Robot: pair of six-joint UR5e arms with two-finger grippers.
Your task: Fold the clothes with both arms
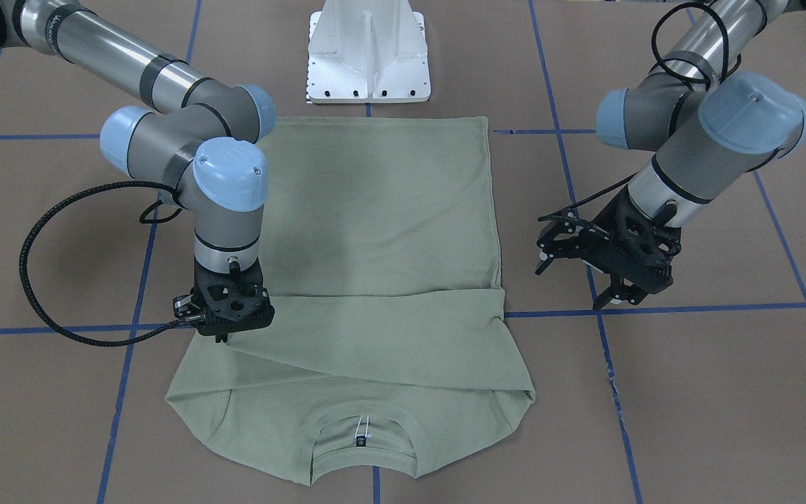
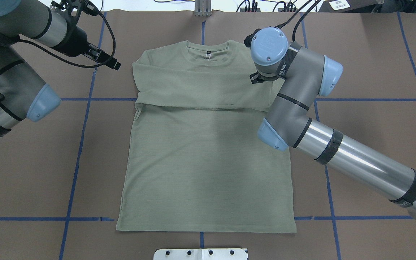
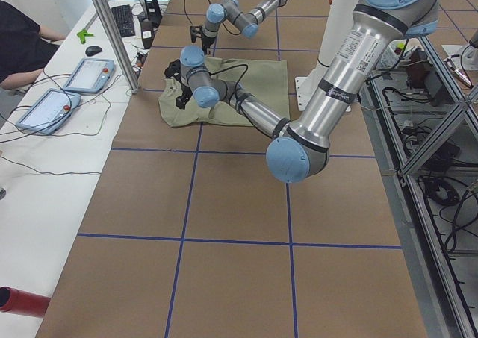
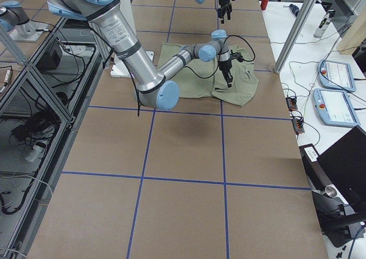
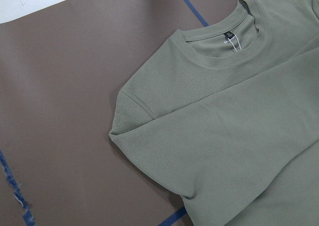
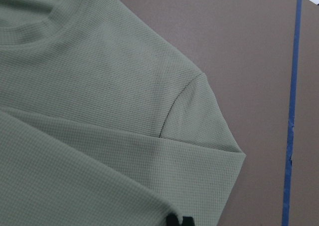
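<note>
Shirt (image 1: 375,210) flat, sleeves (image 1: 389,329) folded, L tool (image 1: 571,285) wide, R tool (image 1: 222,337) narrow on shirt

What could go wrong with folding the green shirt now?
The right gripper is down at the shirt edge by the folded sleeve, so it might drag that sleeve loose. The left gripper hangs open off the cloth; if only one side gets pulled, the fold could go crooked.
</note>
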